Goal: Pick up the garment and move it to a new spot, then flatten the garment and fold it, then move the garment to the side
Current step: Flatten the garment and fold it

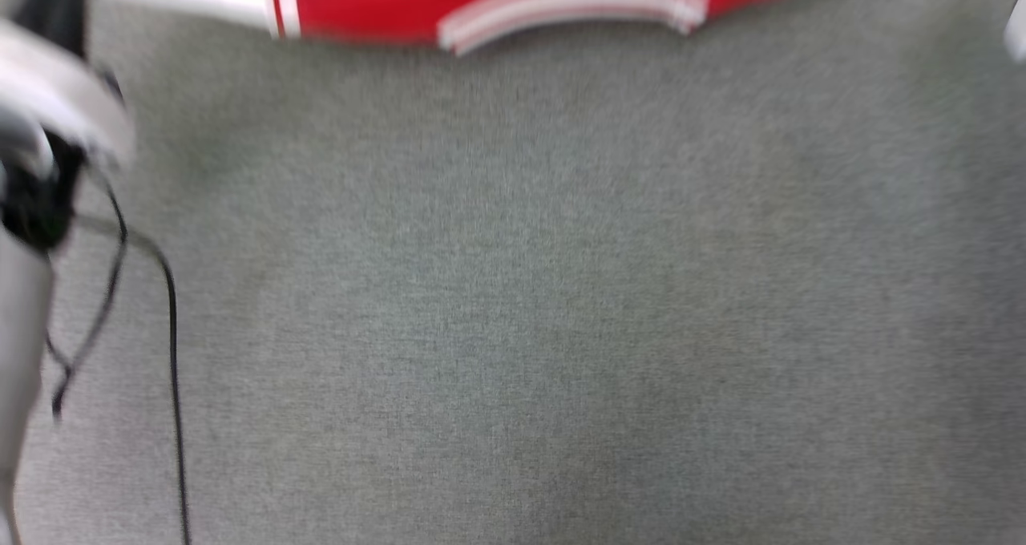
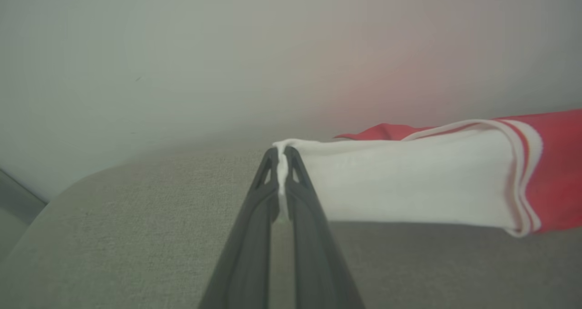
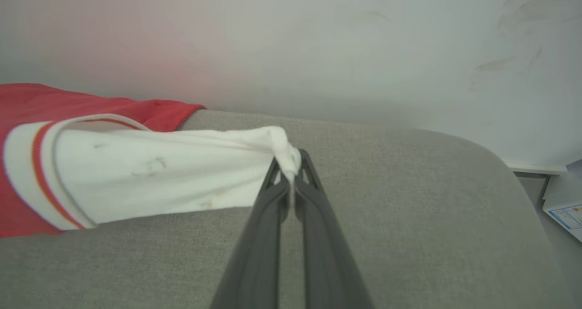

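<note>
Left gripper (image 2: 283,156) is pinched tight on a white sleeve tip, with cloth bunched between the jaws. Right gripper (image 3: 291,161) is clamped the same way on the other sleeve. The garment (image 1: 369,4) sits at the 12 o'clock edge of the blurred head view. In the left wrist view its sleeve runs out to 3 o'clock, in the right wrist view to 9 o'clock. Judged step: spreading and flattening. To do it well, pull both sleeves apart evenly, keep the hands level, draw the body toward 6 o'clock over the grey surface (image 1: 513,288), and release only once the hem lies flat. The red body is a smooth knit. The sleeves are thin, soft white with faint smudges, the trim is striped and ribbed, and the collar band (image 1: 569,4) is curved. The surface is a coarse woven grey with a rounded corner. The fingers are matte dark and tapered. A thin black cable (image 1: 171,329) hangs at 8 o'clock.
</note>
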Controlling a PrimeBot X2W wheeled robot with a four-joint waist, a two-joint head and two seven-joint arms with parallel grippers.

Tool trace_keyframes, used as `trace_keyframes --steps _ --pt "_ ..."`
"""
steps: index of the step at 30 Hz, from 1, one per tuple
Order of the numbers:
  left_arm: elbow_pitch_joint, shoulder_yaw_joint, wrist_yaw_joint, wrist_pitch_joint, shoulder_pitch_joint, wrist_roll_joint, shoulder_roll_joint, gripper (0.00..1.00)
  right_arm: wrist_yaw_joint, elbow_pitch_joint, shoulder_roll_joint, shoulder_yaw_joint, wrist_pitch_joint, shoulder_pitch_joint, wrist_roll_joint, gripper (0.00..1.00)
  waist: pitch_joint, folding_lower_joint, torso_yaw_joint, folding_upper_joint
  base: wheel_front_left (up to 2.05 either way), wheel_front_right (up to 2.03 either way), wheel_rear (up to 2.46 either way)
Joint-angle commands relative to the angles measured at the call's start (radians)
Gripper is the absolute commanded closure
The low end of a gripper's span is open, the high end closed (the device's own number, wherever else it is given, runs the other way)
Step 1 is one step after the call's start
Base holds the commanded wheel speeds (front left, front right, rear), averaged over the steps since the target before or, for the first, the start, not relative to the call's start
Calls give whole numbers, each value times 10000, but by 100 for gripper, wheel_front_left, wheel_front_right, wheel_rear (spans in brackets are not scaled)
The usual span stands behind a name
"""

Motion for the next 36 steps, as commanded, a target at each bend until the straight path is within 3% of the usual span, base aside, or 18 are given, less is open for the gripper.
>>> trace_keyframes --steps 1,13,24,31,36 --pt "-126 -33 22 110 584 -197 233 100 -25 77 -268 104 199 492 197 100 -669 1 -86 0 0 0 0" --pt "-1517 -498 140 1081 4762 -1042 860 100 -37 -401 -1306 828 1766 3909 2027 100 -2484 1 -99 0 0 0 0" --pt "-3943 -617 1058 2093 7787 -1675 1364 100 -39 -1450 -1884 -123 3804 6541 2914 100 -3341 1 -96 0 0 0 0" --pt "-5272 -681 1520 2860 9445 -2220 1790 100 -37 -2904 -1821 -813 5279 8378 3312 100 -3741 1 -137 0 0 0 0" --pt "-6190 -768 1727 3258 10621 -2632 2041 100 -26 -3957 -1372 -1219 6229 9874 3398 100 -3882 1 -159 0 0 0 0"
